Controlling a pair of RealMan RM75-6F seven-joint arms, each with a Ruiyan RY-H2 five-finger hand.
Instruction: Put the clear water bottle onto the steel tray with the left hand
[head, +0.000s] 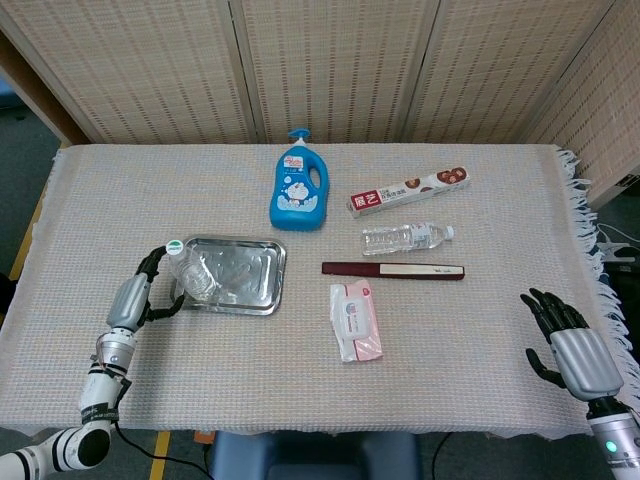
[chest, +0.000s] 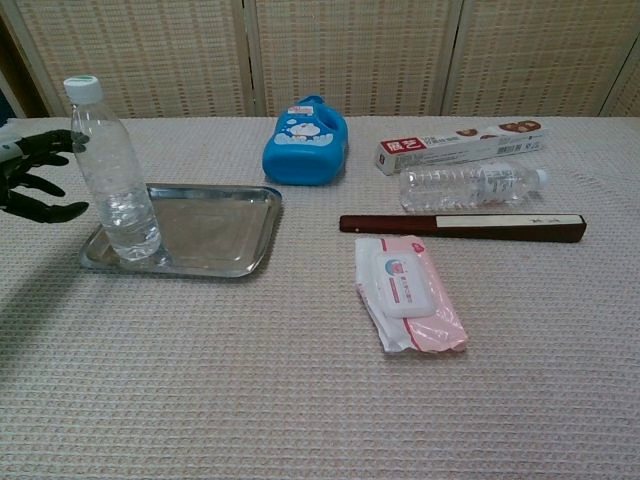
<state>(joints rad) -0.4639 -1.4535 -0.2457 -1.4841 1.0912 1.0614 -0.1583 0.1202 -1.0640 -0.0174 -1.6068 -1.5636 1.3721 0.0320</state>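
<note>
Desk (chest: 300, 400) cloth, pale and woven, fills both my views, with a reed screen (head: 330, 70) behind it. Next in size I see the steel tray (chest: 215, 235) at the left, and the clear water bottle (chest: 112, 170) stands upright on the tray's left end, green-white cap up. My left robot hand (chest: 35, 180) sits just beside the bottle to its left, fingers spread and curved toward it but apart from it in the chest view; it holds nothing. My right robot hand (head: 565, 340) hangs at the desk's near right edge, well apart from everything, fingers spread and empty.

A blue detergent bottle (chest: 305, 140) stands behind the tray, toward the middle. To its right lies a long red-and-white box (chest: 460, 145), and just in front of that a second clear bottle (chest: 475, 185) lies on its side, cap to the right. A dark red flat stick-like case (chest: 460, 226) lies in front of that one. Nearest me, a pink pack of wipes (chest: 408, 292) rests just in front of the case's left end.
</note>
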